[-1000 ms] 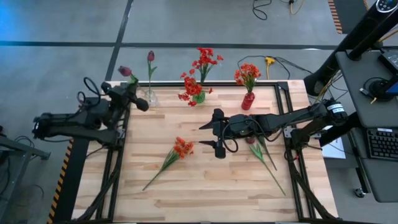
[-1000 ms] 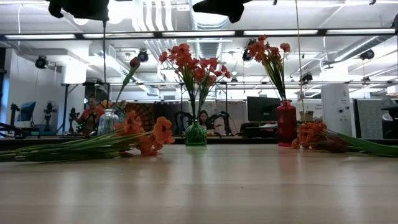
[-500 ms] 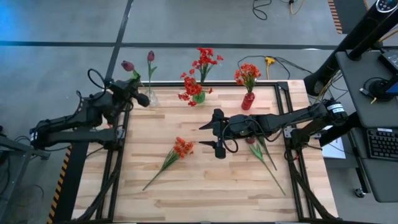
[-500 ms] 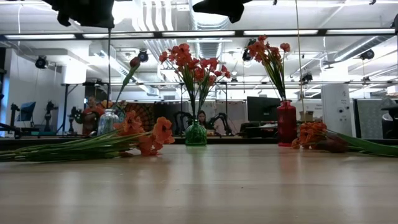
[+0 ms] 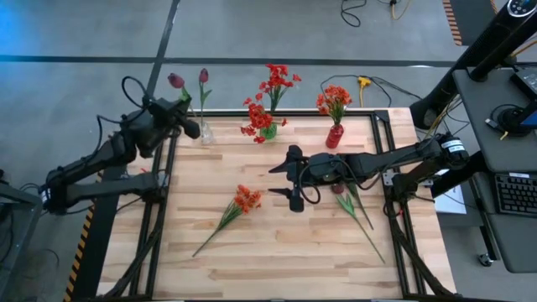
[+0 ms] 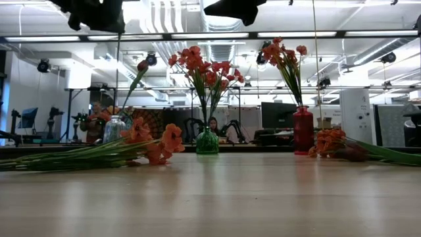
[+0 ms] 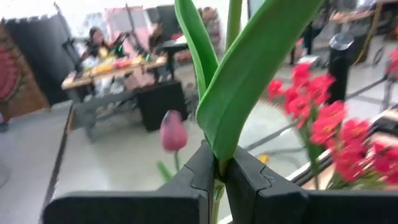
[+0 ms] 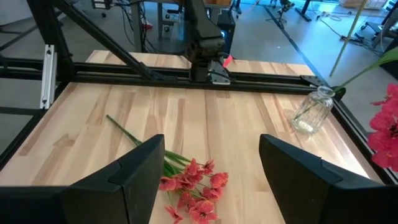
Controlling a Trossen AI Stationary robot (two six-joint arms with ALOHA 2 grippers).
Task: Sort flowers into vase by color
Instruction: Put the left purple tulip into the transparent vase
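Observation:
My left gripper [image 5: 191,127] is at the table's far left corner, shut on a dark maroon tulip [image 5: 176,80] next to the clear glass vase [image 5: 204,132]. That vase holds another tulip [image 5: 203,75]. Red blooms stand in the green vase [image 5: 268,130], and orange blooms stand in the red vase [image 5: 335,136]. One orange flower [image 5: 242,201] lies on the table. My right gripper [image 5: 282,182] hovers open above the table's middle, just right of that flower [image 8: 196,186]. More flowers [image 5: 357,205] lie under the right arm. My left gripper pinches the tulip's green stem where the leaves spring from it [image 7: 217,163], between its two fingers. The fingers reach in level from the table's left side and lie across the stem. The tulip stands upright and lifted, its leaves rising above the fingers and its thin stem [image 6: 118,72] hanging below them.
The three vases stand in a row along the far edge. Black frame rails [image 5: 159,210] run along the table's left and right sides. Bare wood lies along the near edge. Beyond the table are desks, and a person shows far off in the room.
My left gripper has swung toward the table's far edge and the clear vase. It has carried the tulip, still upright, a little to the right. My right gripper has kept still and open.

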